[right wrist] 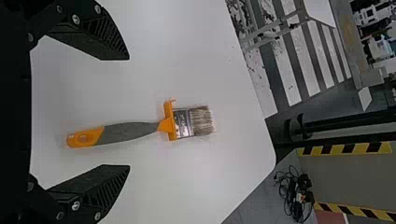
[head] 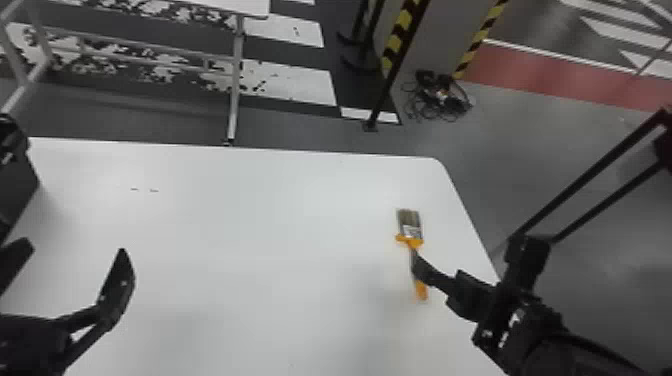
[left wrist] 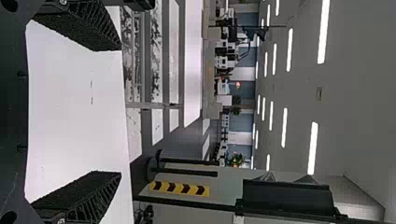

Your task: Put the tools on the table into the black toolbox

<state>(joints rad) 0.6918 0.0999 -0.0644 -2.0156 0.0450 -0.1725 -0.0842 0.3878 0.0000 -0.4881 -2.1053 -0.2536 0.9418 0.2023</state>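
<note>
Right wrist view: aiming right gripper [right wrist: 129, 112], fingers wide, at paintbrush [right wrist: 140, 129]; needing centring over handle [right wrist: 113, 134] before squeezing; holding left gripper [left wrist: 120, 111] spread.

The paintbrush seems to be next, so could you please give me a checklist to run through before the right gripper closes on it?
1. Right gripper open and empty: ok.
2. Paintbrush lying on the table: ok.
3. Handle within the right gripper's opening, as the right wrist view shows: ok.
4. Gripper low enough to grasp: cannot tell.
5. Left gripper away from the paintbrush: ok.
</note>
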